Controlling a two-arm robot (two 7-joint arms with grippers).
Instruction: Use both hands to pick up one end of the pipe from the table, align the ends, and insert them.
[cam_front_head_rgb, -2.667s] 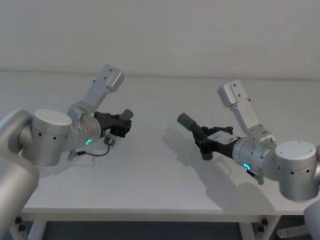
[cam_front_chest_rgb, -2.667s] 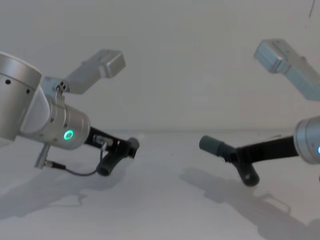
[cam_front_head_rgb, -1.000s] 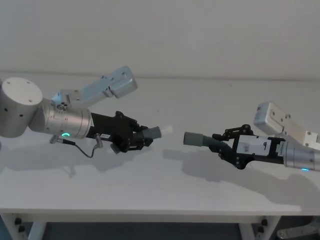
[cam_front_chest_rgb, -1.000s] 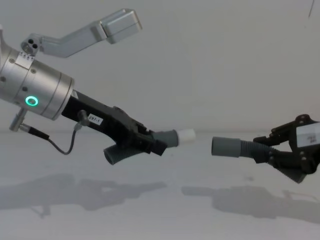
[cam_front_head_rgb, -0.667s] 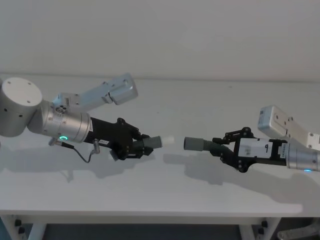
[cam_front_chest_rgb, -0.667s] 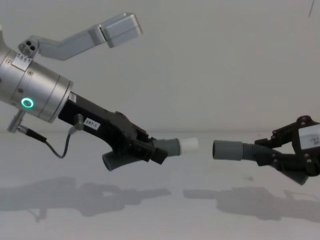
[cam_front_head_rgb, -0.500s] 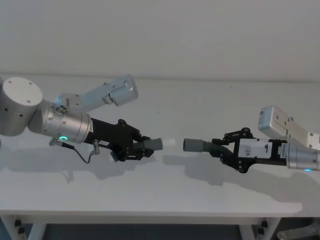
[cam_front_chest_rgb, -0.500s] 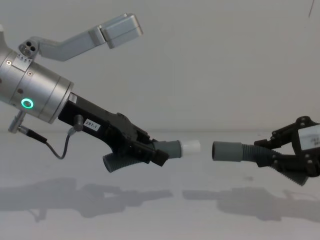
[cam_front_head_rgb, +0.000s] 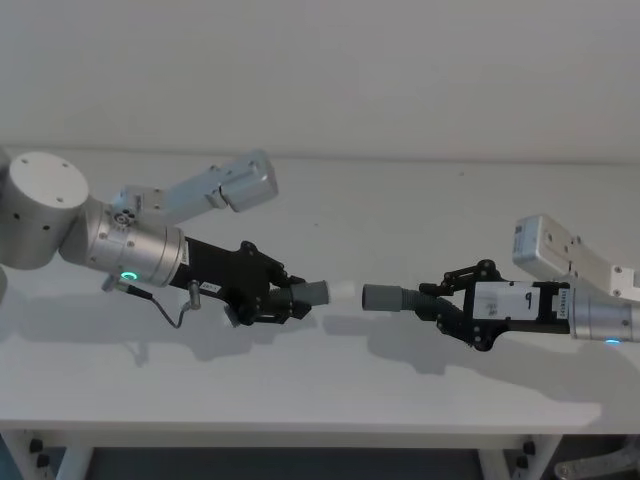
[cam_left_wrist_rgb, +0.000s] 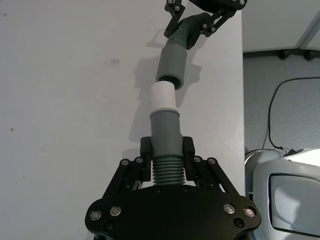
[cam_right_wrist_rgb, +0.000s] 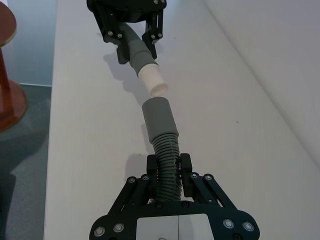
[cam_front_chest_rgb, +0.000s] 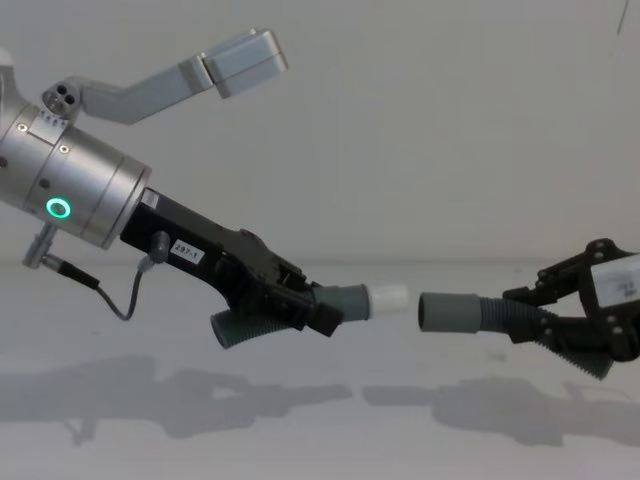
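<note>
While both arms hang above the plain white matt desk, each black pincer gripper is pinched on its own short dark grey, gently bent tube piece. The left gripper, on a thick silver cylindrical arm with a glowing green ring, clamps the ribbed section of the left tube piece; in the left wrist view its fingers press on both sides of the ribs just behind the smooth collar. That collar ends in a short white inner section, which points toward the robot's right. The tube's other, bent end sticks out below the left gripper in the chest view.

The right gripper is likewise pressed together on the ribbed part of the right tube piece, whose plain grey hollow collar points toward the robot's left. In the right wrist view its fingers squeeze the ribs.

The 2 ends face each other, nearly in line and close, with a narrow gap between the white tip and the grey collar's mouth; they are apart, not inserted. Both pieces are held clear of the desk, their shadows lying on the surface beneath them.
</note>
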